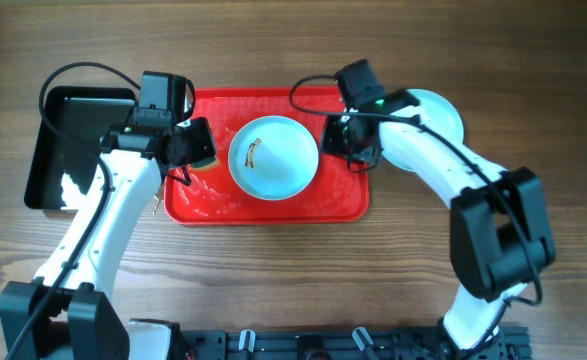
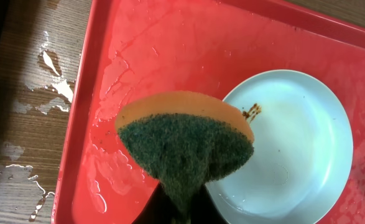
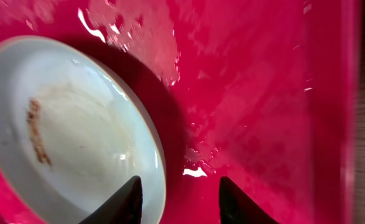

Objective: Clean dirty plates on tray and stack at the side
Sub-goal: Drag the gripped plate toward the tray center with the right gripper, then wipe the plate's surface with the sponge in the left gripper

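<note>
One white plate (image 1: pixel 273 157) with a brownish smear sits in the middle of the red tray (image 1: pixel 213 202); it also shows in the left wrist view (image 2: pixel 300 137) and the right wrist view (image 3: pixel 76 149). My left gripper (image 1: pixel 195 146) is shut on a green and orange sponge (image 2: pixel 185 146), held above the wet tray (image 2: pixel 145 56) just left of the plate. My right gripper (image 3: pixel 179 196) is open over the tray (image 3: pixel 263 106), one finger above the plate's right rim. More white plate surface (image 1: pixel 441 112) shows off the tray at the right, under my right arm.
A black tray (image 1: pixel 63 150) lies on the wooden table left of the red tray. Water drops lie on the wood (image 2: pixel 51 87) beside the red tray's left rim. The red tray's floor is wet.
</note>
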Action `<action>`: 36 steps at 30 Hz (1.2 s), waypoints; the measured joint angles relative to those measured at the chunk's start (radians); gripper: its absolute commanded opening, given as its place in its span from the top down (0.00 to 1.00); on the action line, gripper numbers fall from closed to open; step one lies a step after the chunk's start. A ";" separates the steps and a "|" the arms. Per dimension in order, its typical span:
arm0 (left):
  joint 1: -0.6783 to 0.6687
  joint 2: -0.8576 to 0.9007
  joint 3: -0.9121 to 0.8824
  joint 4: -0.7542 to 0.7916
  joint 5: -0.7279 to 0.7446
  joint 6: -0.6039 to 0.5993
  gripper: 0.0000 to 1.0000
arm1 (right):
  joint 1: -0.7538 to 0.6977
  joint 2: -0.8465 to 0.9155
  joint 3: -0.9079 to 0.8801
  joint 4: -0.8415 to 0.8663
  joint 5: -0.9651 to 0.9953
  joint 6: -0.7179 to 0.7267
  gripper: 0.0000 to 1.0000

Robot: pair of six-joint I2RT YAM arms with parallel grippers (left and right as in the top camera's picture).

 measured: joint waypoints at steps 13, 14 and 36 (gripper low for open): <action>0.000 0.000 0.000 0.011 0.000 0.000 0.96 | 0.097 0.082 -0.011 0.016 -0.019 0.087 0.77; 0.000 0.000 0.000 0.011 0.000 0.000 0.96 | 0.097 0.092 -0.011 0.018 -0.021 0.092 0.83; -0.051 0.251 0.000 0.110 0.174 -0.079 0.96 | 0.177 0.122 -0.006 0.261 -0.014 0.003 0.96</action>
